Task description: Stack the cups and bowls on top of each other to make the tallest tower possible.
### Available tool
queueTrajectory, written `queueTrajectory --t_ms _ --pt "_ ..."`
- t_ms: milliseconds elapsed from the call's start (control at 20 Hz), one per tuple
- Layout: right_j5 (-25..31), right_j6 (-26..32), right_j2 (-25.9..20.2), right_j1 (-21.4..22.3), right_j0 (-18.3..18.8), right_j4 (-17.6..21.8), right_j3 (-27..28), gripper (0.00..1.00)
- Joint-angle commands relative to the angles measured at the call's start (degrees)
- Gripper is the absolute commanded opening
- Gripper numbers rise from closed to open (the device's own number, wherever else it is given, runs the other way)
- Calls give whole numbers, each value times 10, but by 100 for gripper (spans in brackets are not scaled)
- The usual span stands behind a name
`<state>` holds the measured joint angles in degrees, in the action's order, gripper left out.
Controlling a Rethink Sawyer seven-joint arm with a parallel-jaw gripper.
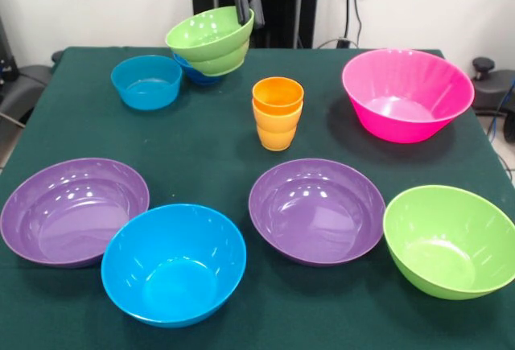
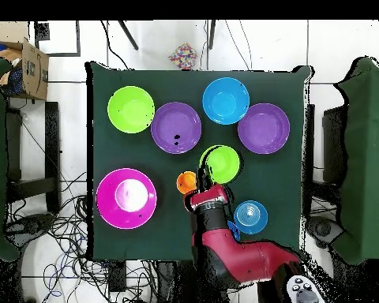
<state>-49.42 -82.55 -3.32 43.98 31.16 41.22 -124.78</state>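
Note:
My gripper (image 1: 246, 14) is shut on the rim of the small green bowl (image 1: 211, 38) and holds it tilted in the air over the table's middle, in front of the dark blue bowl (image 1: 193, 72). In the overhead view the gripper (image 2: 202, 177) is at the green bowl's (image 2: 223, 163) edge. The small light blue bowl (image 1: 146, 82) stands on the cloth to the left. The orange cup (image 1: 278, 94) sits nested in the yellow-orange cup (image 1: 278, 134) at the table's middle; the cups also show in the overhead view (image 2: 186, 182).
Large bowls stand on the green cloth: pink (image 1: 406, 92) at the far right, two purple (image 1: 72, 209) (image 1: 316, 209), blue (image 1: 173, 263) and green (image 1: 451, 240) along the front. A cardboard box (image 2: 27, 67) is off the table.

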Motion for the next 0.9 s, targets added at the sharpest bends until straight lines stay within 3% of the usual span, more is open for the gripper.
queueTrajectory --t_ms 50,450,900 --pt "-20 -32 25 -53 -34 7 -4 0" --pt "-50 -36 70 -70 -84 -26 -4 0" --pt "-31 -68 98 -36 -118 -27 -5 0"
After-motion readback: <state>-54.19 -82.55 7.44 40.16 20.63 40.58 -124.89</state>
